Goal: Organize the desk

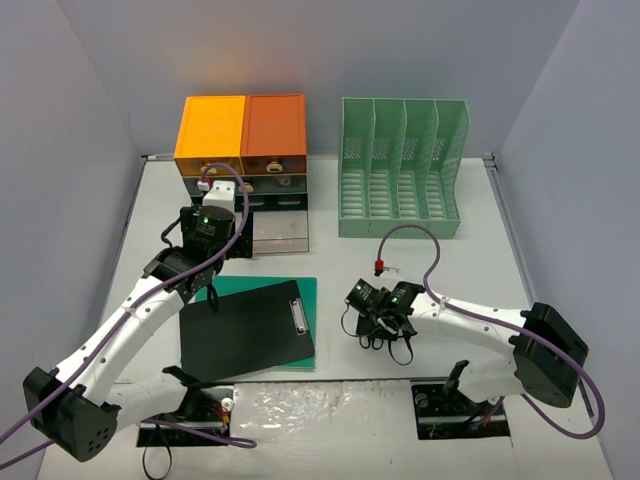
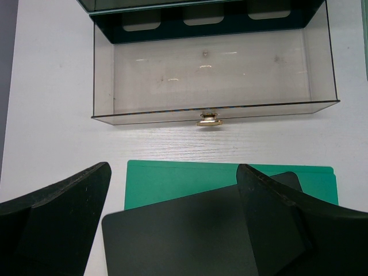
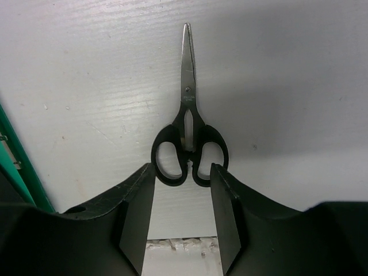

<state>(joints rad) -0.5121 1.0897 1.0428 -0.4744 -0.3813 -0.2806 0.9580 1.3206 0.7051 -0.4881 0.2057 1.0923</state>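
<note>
On the white desk (image 1: 450,280) lie closed black-handled scissors (image 3: 190,152), blades pointing away from me. My right gripper (image 3: 181,169) hangs over their handle loops, jaws apart, one fingertip by each loop and nothing gripped. From above, the scissors (image 1: 378,342) show just under that gripper (image 1: 375,318). A black clipboard (image 1: 245,330) rests on a green folder (image 1: 305,290). My left gripper (image 1: 190,278) hovers wide open over the clipboard's far end (image 2: 184,236) and the folder (image 2: 172,181), empty, facing an open clear drawer (image 2: 213,75).
An orange-topped drawer unit (image 1: 240,125) stands at the back left, its bottom drawer (image 1: 280,230) pulled out with nothing in it. A green slotted file rack (image 1: 400,165) stands at the back right. A strip of crinkled clear plastic lies just behind the scissors.
</note>
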